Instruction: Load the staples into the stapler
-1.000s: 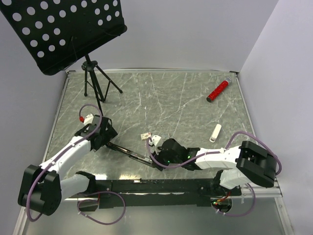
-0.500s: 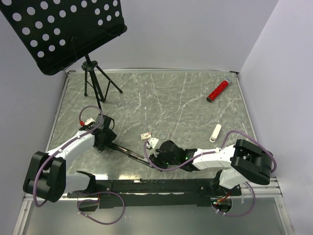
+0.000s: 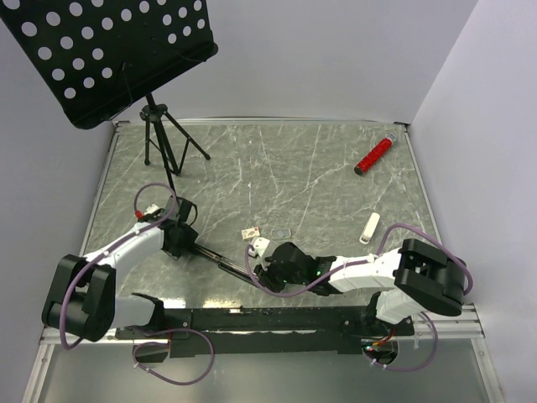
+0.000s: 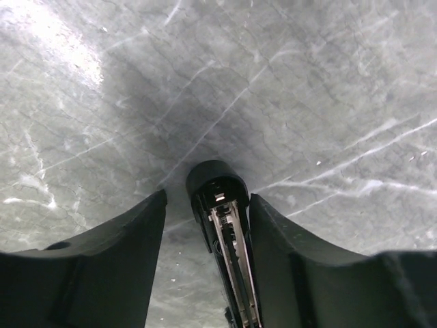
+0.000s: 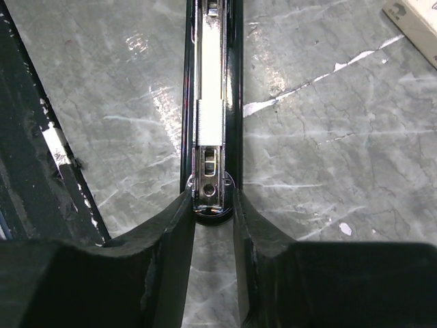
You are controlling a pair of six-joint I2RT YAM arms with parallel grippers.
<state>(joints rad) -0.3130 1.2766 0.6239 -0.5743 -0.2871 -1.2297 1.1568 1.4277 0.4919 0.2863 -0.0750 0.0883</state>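
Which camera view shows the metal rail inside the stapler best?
The right wrist view: the silvery rail of the stapler runs down the middle, close and bright. The left wrist view shows its other end, darker. The top view shows only a thin black bar.

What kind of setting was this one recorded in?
Probably a robot test cell in a lab: a marble-patterned tabletop boxed in by plain white walls, two arms bolted to its near edge, and a perforated black stand on a tripod.
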